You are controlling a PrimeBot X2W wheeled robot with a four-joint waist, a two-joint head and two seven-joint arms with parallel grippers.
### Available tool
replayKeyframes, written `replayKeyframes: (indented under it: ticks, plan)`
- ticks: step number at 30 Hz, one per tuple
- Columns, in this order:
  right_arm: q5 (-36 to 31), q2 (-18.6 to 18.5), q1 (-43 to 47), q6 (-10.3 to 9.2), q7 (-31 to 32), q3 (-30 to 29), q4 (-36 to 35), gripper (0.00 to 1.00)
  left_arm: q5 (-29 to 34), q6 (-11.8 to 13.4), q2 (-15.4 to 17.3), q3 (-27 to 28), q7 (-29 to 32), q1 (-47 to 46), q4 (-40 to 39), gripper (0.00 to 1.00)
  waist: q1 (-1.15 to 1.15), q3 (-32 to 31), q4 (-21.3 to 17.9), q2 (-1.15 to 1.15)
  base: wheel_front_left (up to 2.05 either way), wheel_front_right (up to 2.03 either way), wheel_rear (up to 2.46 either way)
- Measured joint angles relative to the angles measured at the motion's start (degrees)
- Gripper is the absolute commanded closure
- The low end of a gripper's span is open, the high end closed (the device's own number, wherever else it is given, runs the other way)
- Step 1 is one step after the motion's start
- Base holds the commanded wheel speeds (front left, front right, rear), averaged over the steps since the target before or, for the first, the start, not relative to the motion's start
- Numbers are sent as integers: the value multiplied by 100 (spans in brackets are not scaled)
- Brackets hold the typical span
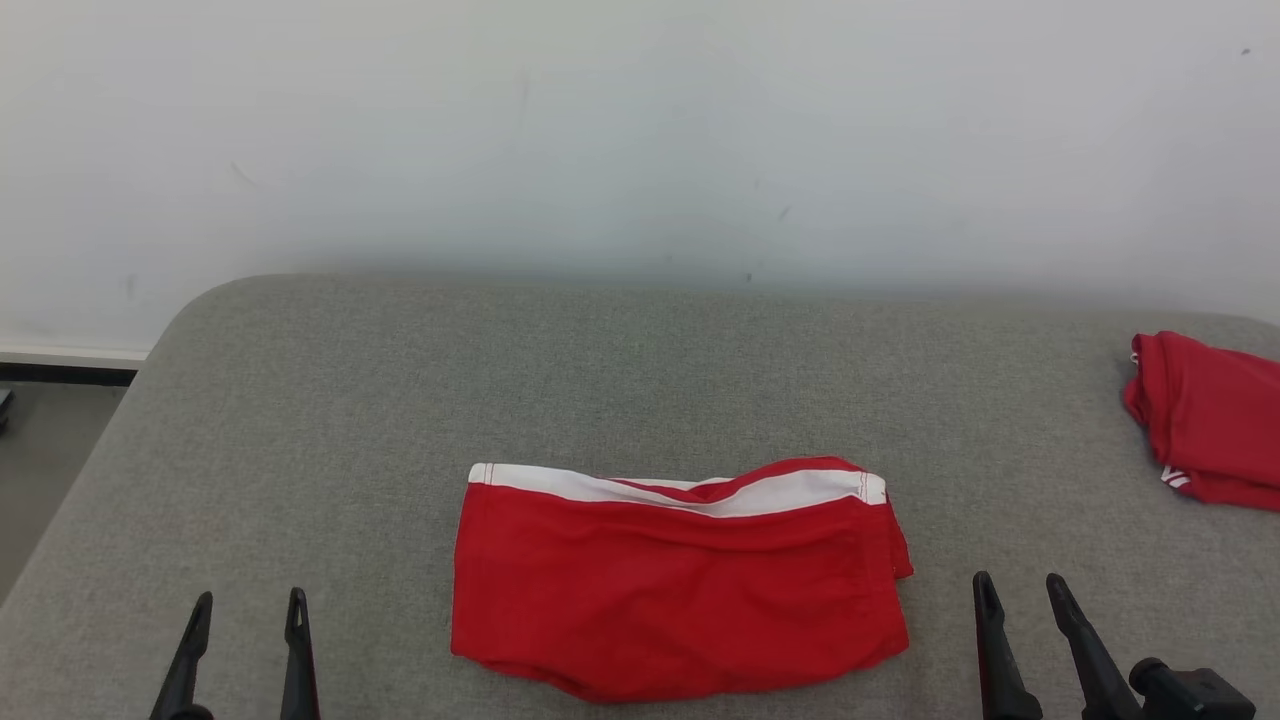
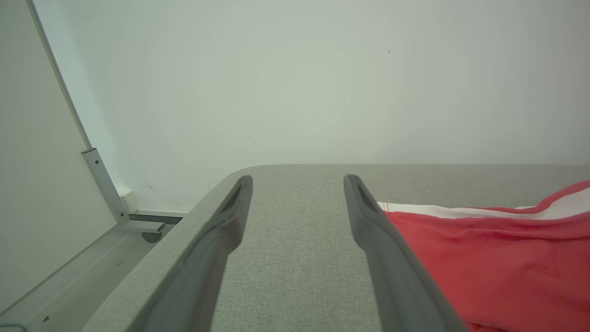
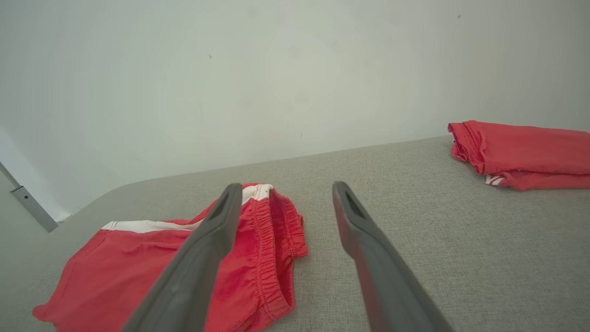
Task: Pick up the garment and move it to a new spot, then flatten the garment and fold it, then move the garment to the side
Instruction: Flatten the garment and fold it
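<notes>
Beneath both my grippers lies the grey fabric-covered table [image 1: 640, 380], which runs forward of my fingertips to a pale wall [image 1: 640, 130]. Between my left gripper [image 1: 250, 597] and my right gripper [image 1: 1019, 580], the red garment [image 1: 680, 590] lies flat on the table. Its white band [image 1: 790, 492] is along the edge farthest from me, and its gathered elastic edge is on the side nearer my right gripper. It lies apart from both. Ahead of my right gripper and well to its outer side sits a second red garment [image 1: 1210, 420], folded, with small white stripes at one corner. Both grippers are spread wide, grasping nothing.
</notes>
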Motion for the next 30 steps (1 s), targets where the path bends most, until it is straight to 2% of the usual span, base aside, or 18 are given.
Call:
replayKeyframes:
  ticks: [7,14,22,30]
  plan:
    - [-234,0,-129,0,237,65,165,0,80,-41,-83,-20,0,-8,99,0,-1,18,-39,0,0,0,0]
    - [-364,-148,-766,0,494,114,604,0,125,-142,-182,27,0,-161,200,0,0,70,21,0,0,0,0]
    - [-525,-355,-1561,1,682,278,1490,0,259,-252,-394,-56,0,-369,311,0,0,198,257,0,0,0,0]
    - [-672,-478,-2323,1,804,378,2746,0,318,-357,-554,-41,0,-639,371,0,0,503,433,0,0,0,0]
